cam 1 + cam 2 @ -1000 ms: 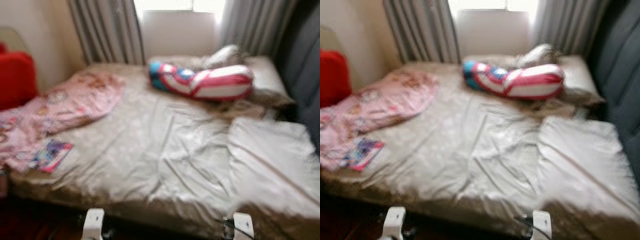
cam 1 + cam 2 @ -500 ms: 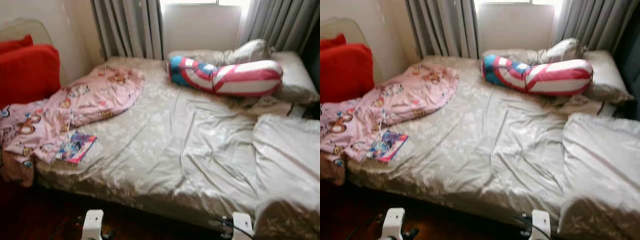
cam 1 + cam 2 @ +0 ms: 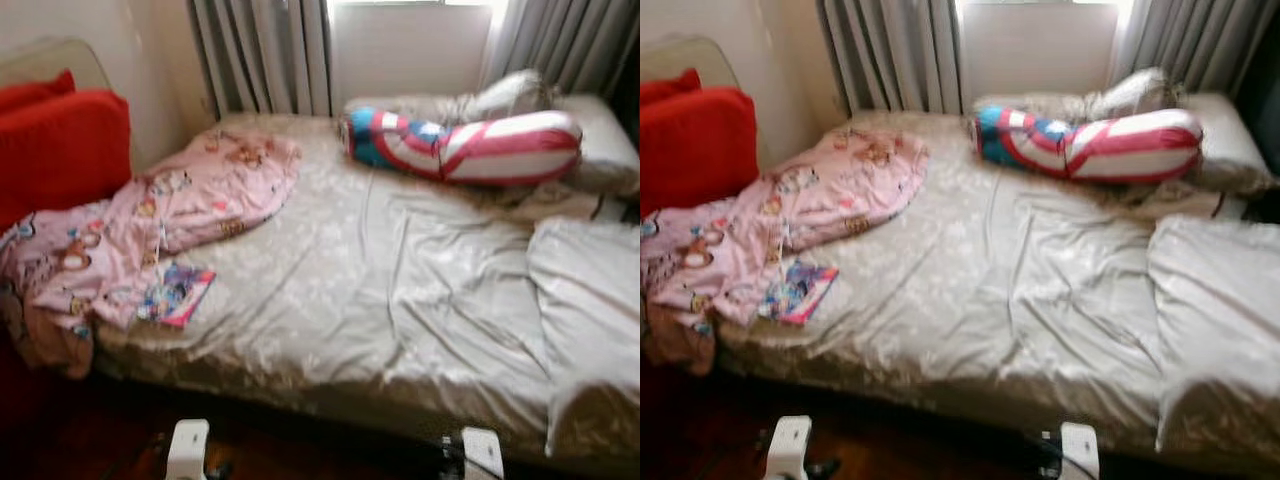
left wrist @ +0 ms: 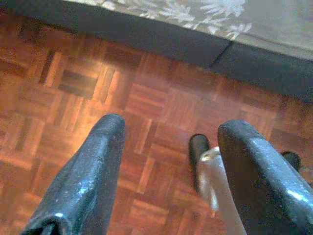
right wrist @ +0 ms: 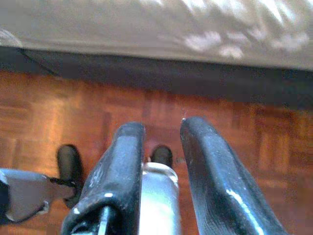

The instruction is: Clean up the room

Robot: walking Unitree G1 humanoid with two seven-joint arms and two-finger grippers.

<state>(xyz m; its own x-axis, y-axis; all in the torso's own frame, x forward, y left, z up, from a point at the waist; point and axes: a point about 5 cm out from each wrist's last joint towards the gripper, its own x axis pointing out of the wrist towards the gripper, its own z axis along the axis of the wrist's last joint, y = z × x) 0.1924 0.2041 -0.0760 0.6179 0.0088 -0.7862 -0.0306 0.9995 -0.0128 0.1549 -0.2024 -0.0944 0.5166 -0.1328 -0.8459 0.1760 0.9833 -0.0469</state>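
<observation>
A bed (image 3: 330, 300) with a rumpled beige floral sheet lies before me. On its left side a pink cartoon-print blanket (image 3: 150, 220) is heaped and spills over the edge. A small colourful book (image 3: 178, 295) lies just beside the blanket. A red, white and blue bolster (image 3: 470, 145) rests across the head end, against pale pillows (image 3: 600, 150). Both arms hang low over the parquet floor (image 4: 73, 88) by the bed's base. My left gripper (image 4: 166, 161) is open and holds nothing. The right gripper (image 5: 161, 142) is open by a narrow gap, also holding nothing.
Red cushions (image 3: 60, 150) stand against the wall at the left. Grey curtains (image 3: 260, 55) flank a bright window behind the bed. A loose pale pillow (image 3: 590, 300) lies at the bed's right edge. The dark bed base (image 5: 146, 73) runs close in front of my feet.
The whole picture has slid right and sharpened, so the camera has turned left, bringing the red cushions and pink blanket further in. Nothing on the bed has moved.
</observation>
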